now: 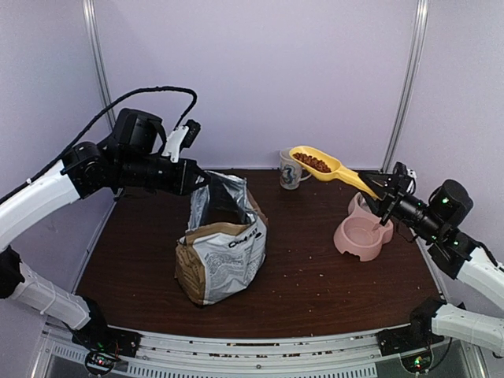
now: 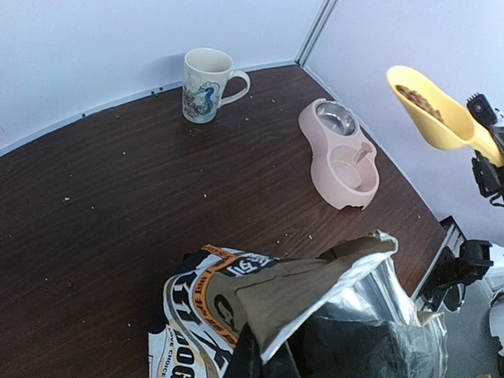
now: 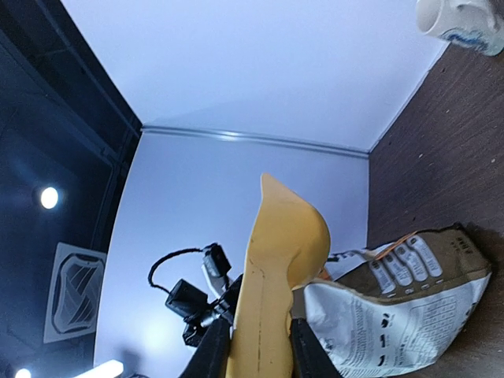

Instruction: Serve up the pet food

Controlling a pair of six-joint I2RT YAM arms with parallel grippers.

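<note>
Reddish-brown pet food kibble (image 1: 313, 162) lies in a yellow scoop (image 1: 323, 168), held up in the air to the left of the pink double bowl (image 1: 361, 234). My right gripper (image 1: 379, 191) is shut on the scoop's handle; the scoop's underside (image 3: 272, 283) shows in the middle of the right wrist view. The kibble also shows in the left wrist view (image 2: 419, 101). My left gripper (image 1: 198, 179) is shut on the top edge of the open kraft bag (image 1: 222, 252), holding its foil mouth (image 2: 346, 299) open. The bowl (image 2: 342, 160) has one steel cup and one pink cup.
A printed white mug (image 1: 290, 169) stands at the back of the dark wood table (image 1: 315, 276), also seen in the left wrist view (image 2: 206, 84). Crumbs are scattered on the tabletop. Purple walls close in the back and sides.
</note>
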